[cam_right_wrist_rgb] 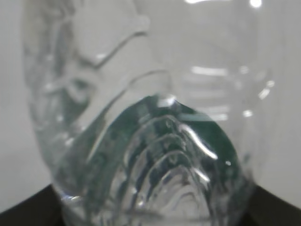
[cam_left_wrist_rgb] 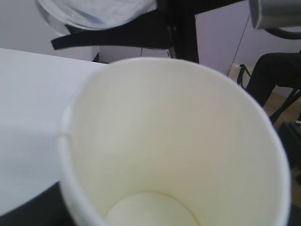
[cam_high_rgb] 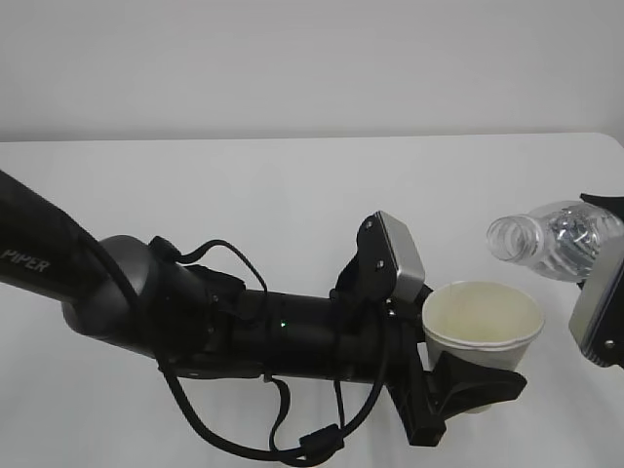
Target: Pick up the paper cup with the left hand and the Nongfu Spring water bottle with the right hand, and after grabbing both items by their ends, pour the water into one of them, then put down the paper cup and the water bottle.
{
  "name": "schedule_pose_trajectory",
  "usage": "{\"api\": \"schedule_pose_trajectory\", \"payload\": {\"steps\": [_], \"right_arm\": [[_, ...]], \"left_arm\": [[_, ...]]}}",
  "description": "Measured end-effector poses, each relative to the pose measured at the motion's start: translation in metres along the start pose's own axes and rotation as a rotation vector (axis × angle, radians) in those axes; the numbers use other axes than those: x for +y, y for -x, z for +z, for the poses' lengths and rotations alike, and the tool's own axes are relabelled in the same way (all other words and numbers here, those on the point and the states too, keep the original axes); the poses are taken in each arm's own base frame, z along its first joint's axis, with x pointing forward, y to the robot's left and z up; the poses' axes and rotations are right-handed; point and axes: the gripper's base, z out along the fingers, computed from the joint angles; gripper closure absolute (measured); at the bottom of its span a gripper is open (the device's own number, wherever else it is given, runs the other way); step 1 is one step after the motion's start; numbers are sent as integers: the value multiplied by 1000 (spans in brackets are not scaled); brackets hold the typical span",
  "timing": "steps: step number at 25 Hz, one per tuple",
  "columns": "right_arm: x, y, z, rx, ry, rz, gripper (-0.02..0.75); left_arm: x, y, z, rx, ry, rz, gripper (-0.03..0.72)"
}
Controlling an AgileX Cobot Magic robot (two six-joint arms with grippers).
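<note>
The white paper cup stands upright above the table, and my left gripper is shut on its lower part. One black finger shows across the front of the cup's lower side. In the left wrist view the cup's cream inside fills the frame, and its bottom looks bare. My right gripper is shut on the Nongfu Spring water bottle at the right edge. The bottle is tipped nearly level, its open mouth pointing left just above the cup's rim. No stream of water shows. Up close, the ribbed bottle hides the right jaws.
The white table runs back to a plain white wall. My bulky left arm with its cable loops lies across the front left. Above the cup in the left wrist view are the bottle and a black finger.
</note>
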Motion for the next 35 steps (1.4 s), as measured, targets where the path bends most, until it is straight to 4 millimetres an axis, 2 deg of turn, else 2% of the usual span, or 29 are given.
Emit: {"api": "schedule_pose_trajectory", "payload": {"steps": [35], "right_arm": [[-3, 0, 0, 7, -34, -171, 283]], "left_arm": [[0, 0, 0, 1, 0, 0, 232]]}}
